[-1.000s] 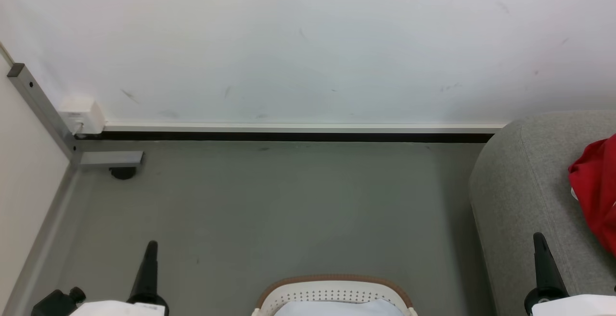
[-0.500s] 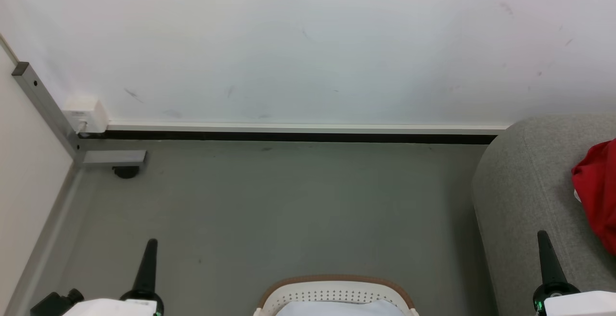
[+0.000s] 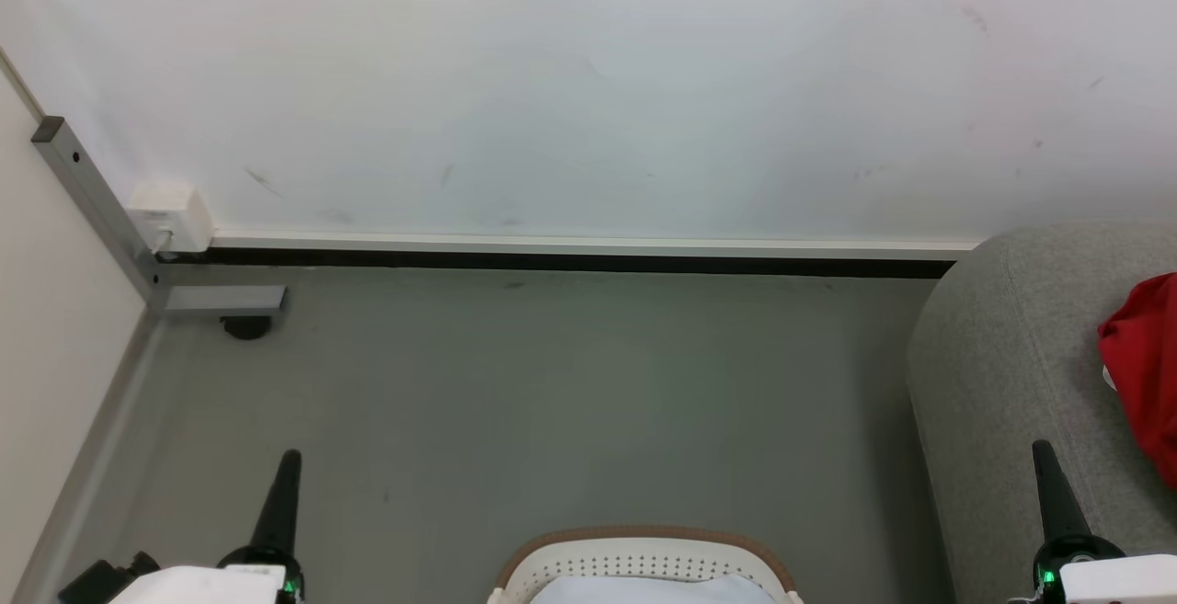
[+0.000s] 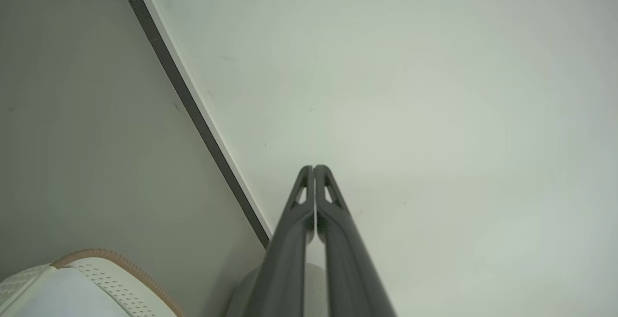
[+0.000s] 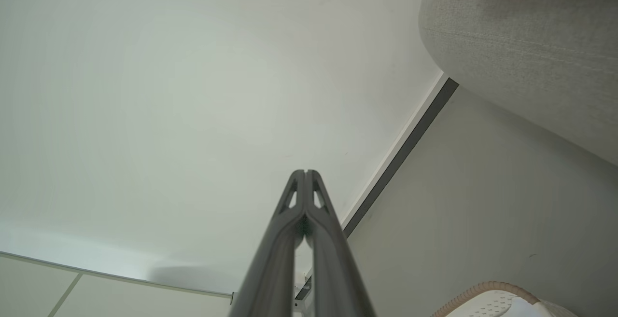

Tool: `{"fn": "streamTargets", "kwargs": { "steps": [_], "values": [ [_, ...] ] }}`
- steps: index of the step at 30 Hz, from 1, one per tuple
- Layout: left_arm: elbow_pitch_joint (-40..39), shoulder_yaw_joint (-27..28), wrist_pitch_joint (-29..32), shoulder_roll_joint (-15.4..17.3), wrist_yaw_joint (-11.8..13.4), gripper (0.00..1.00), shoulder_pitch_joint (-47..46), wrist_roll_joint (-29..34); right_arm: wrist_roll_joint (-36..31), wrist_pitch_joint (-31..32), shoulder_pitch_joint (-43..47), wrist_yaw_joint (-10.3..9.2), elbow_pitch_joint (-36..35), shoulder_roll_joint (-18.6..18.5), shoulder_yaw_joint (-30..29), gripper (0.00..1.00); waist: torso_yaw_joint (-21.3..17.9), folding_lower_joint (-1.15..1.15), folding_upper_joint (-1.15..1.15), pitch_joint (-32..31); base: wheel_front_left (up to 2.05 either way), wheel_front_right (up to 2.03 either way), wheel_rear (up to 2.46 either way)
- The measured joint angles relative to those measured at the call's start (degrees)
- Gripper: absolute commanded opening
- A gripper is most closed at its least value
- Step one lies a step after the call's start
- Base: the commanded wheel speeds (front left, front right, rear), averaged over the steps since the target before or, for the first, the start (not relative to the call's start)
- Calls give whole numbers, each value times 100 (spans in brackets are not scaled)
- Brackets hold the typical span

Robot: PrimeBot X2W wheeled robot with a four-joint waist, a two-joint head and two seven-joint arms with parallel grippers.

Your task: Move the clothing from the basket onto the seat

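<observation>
Grey floor (image 3: 552, 383); red clothing (image 3: 1145, 356) on seat (image 3: 1002, 356), fwd-right of closed, empty R end effector (image 3: 1040, 450).

Left gripper (image 4: 314, 168), right gripper (image 5: 305, 173): long dark grey tapered fingers (image 4: 289, 249), triangular cutouts near tips. White wrist housings (image 3: 202, 584). Green indicator lights (image 3: 1048, 576) at finger bases.

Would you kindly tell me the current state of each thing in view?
Left tool: shut, empty.
Right tool: shut, empty.
Clothing: red, crumpled, lying on the seat.
Basket: upright; contents unclear.
</observation>
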Motion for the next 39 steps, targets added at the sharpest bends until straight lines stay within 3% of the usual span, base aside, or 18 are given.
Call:
{"fn": "streamTargets", "kwargs": {
  "steps": [39],
  "values": [
    [52,152,434,-66,0,0,-149,-1593,1517,467,-109,0,8,3,-252,0,123,0,0,-22,0,0,0]
  ]
}}
